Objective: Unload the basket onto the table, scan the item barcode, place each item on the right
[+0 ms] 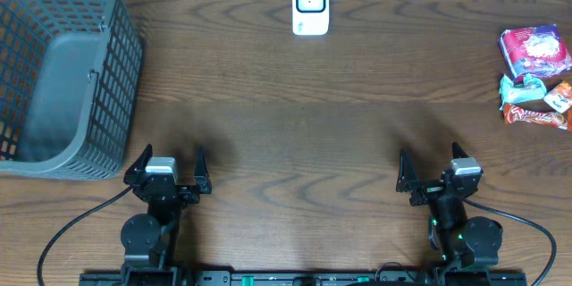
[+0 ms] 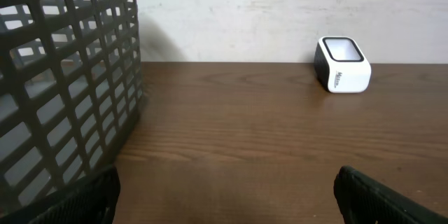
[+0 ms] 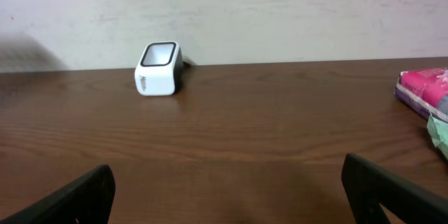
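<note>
While both arms sat at the near edge of the table (image 1: pixel 304 116), the left gripper (image 1: pixel 172 156) and right gripper (image 1: pixel 430 156) stood spread wide, grasping nothing. Farther back, a grey mesh basket (image 1: pixel 112 98) filled the left side; snack packets (image 1: pixel 534 54) lay far right, well apart from both grippers. Farthest off, at centre, stood the white barcode scanner (image 1: pixel 310 4).

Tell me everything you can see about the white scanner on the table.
The scanner is a small white box with rounded corners, plastic by its look. Its upper face holds a dark-framed pale window; one side carries small grey lettering, too small to read. It stands midway along the far edge of the table, resting on the brown wood; nothing else touches it.
</note>
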